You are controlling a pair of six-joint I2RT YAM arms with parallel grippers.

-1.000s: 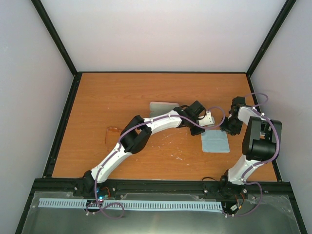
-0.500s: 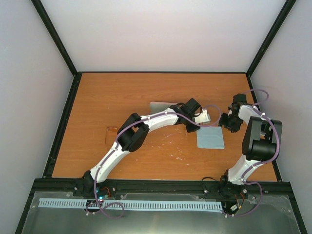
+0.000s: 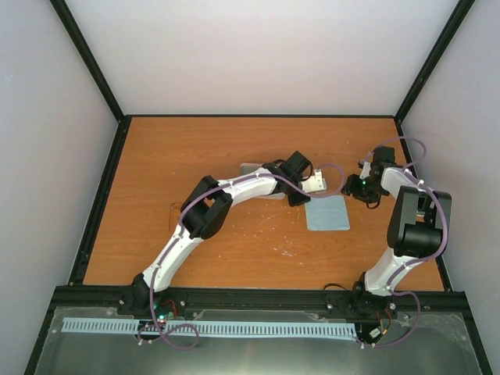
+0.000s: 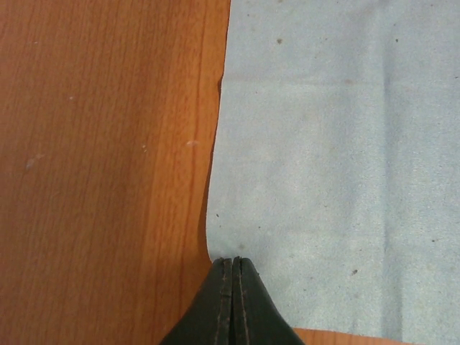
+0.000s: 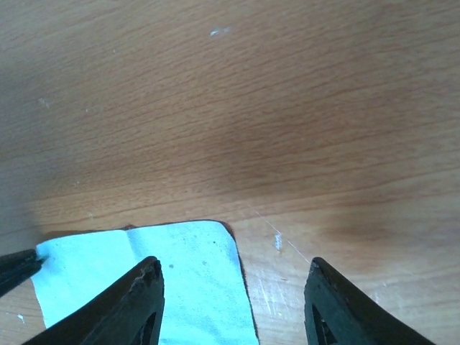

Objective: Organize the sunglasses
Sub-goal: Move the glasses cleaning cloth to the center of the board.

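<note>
Pinching light blue cloth (image 4: 323, 180) corner: left gripper (image 4: 233, 264), clamped tight | right gripper (image 5: 231, 272): spread wide, holding nothing, above table (image 5: 287, 108)

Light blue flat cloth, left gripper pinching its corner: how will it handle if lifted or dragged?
Likely floppy: the flat light blue cloth lies thin and flush on the wooden table, so it should drape from the left gripper. Probably very light. Its faint fold creases suggest it may bunch when pushed.

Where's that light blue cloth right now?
In the top view, the light blue cloth lies on the table right of centre; the left end effector pinches its far-left corner, and the open right end effector is at its far-right corner.
</note>
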